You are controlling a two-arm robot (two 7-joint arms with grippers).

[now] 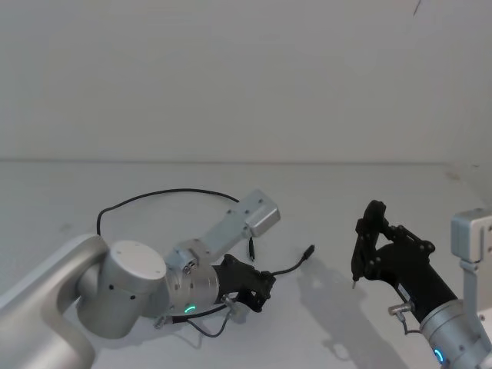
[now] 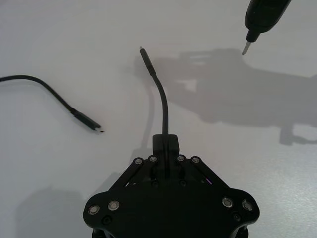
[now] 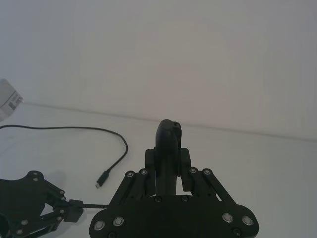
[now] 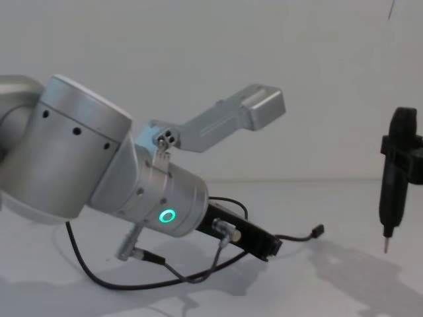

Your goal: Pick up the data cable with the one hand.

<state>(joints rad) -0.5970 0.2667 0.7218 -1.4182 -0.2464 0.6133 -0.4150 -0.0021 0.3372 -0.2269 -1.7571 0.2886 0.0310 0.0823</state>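
Black and very thin, the data cable [image 1: 177, 192] is caught in my left gripper [image 1: 267, 283], whose jaws are pressed narrow on the cord a short way behind one plug [image 1: 309, 251]. In the left wrist view the cord [image 2: 163, 99] leaves the gripper [image 2: 165, 141] between the fingertips and curves forward to this plug [image 2: 143, 52], and its shadow lies on the white table [image 2: 59, 39] a little to one side of it. From the chest view I see the same short piece [image 4: 297, 236] standing out ahead of the gripper [image 4: 272, 249], beyond the silver wrist with the green ring [image 4: 167, 216].

On the other side of the gripper, the cable goes in a wide loop on the table, away from the fingers and back. Its second plug [image 1: 250, 250] lies just beside the gripper, not touching it.

My right gripper [image 1: 369, 244] is well apart from the left one, on the far side of the free plug. Its fingers [image 3: 184, 159] sit close against both sides of a black pen-shaped tool [image 3: 168, 144], and the pale tip [image 4: 386, 246] points down above the table.
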